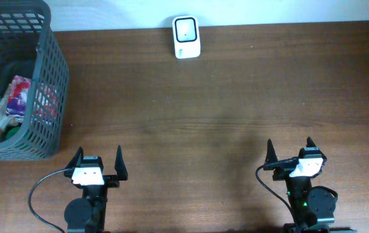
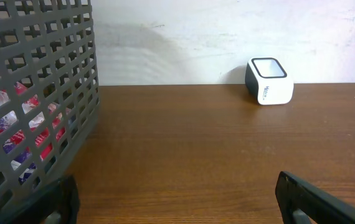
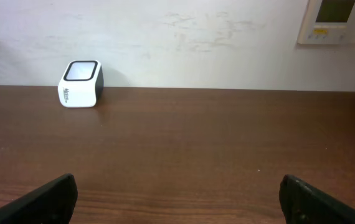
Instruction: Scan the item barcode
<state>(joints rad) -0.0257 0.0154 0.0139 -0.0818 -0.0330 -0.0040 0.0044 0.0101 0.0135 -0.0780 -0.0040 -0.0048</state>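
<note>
A small white barcode scanner (image 1: 186,37) with a dark window stands at the table's far edge; it also shows in the left wrist view (image 2: 269,81) and the right wrist view (image 3: 81,83). Several packaged items (image 1: 17,100) lie inside the grey mesh basket (image 1: 52,71) at the left. My left gripper (image 1: 98,160) sits near the front edge, open and empty, just right of the basket. My right gripper (image 1: 289,150) is at the front right, open and empty too. In the wrist views only the fingertips (image 2: 299,193) (image 3: 305,196) show, spread wide over bare wood.
The basket wall (image 2: 34,99) fills the left side of the left wrist view, close to that gripper's left finger. A white wall runs behind the table, with a beige wall panel (image 3: 342,20) at the upper right.
</note>
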